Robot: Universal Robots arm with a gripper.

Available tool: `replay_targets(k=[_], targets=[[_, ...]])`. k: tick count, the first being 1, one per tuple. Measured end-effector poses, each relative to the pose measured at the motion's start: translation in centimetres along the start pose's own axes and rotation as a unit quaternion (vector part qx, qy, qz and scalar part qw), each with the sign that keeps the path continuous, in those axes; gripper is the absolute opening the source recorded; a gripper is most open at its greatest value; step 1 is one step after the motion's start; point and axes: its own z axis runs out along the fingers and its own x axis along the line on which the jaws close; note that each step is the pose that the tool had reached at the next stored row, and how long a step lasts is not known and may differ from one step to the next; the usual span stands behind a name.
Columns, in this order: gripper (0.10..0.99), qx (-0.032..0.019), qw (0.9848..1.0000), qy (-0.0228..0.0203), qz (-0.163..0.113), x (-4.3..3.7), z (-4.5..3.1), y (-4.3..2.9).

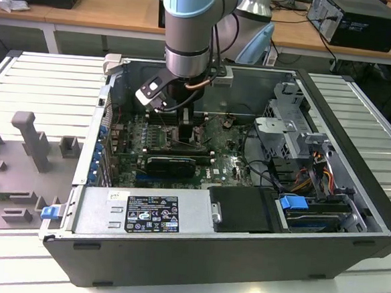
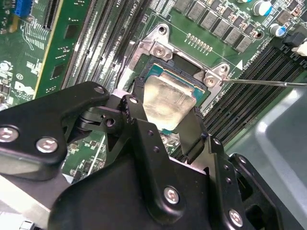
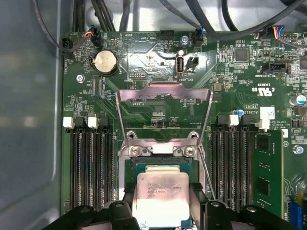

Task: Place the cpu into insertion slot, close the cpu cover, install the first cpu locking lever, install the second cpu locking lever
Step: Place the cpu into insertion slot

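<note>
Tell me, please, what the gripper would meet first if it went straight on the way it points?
Probably the insertion slot: the gripper points down at it with the cpu in its grip, so the cpu would touch first. The gap between them is unclear.

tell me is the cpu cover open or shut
Open: the cover is flipped back off the slot, board showing through its window, cpu uncovered in the gripper.
</note>
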Motion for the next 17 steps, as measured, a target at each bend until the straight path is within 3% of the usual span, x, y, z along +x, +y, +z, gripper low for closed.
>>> replay_targets(k=[17], targets=[[0.525,-0.0001,1.0000,-0.0005,0.007,0.05,0.45,0.04]])
